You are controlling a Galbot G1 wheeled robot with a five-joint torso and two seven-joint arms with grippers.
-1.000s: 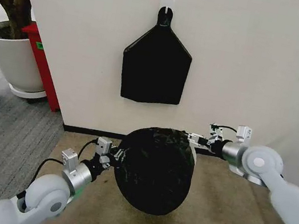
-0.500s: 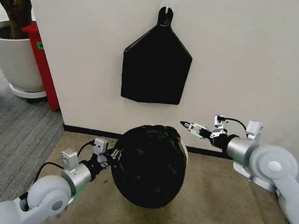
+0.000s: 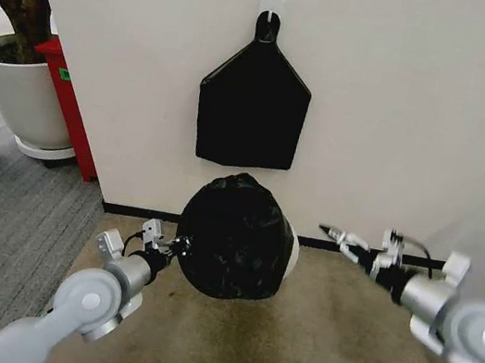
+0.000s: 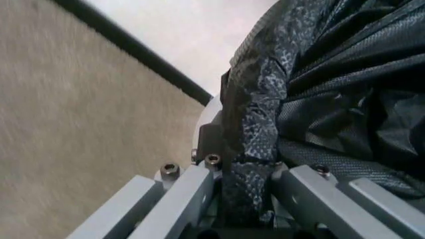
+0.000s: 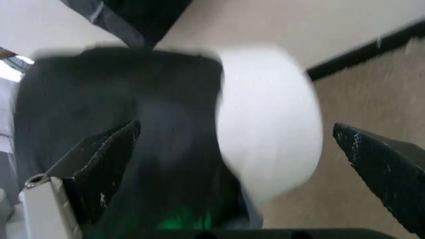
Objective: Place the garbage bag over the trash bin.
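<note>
Left gripper (image 3: 176, 247) clamped on the garbage bag (image 3: 235, 237), which drapes over the trash bin (image 3: 290, 258) on the carpet by the wall, while the right gripper (image 3: 332, 233) hangs spread wide just beside the bin.

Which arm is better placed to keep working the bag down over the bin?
Probably the left. The left gripper is shut on the garbage bag draped over the trash bin, while the right gripper is open and clear of it.
</note>
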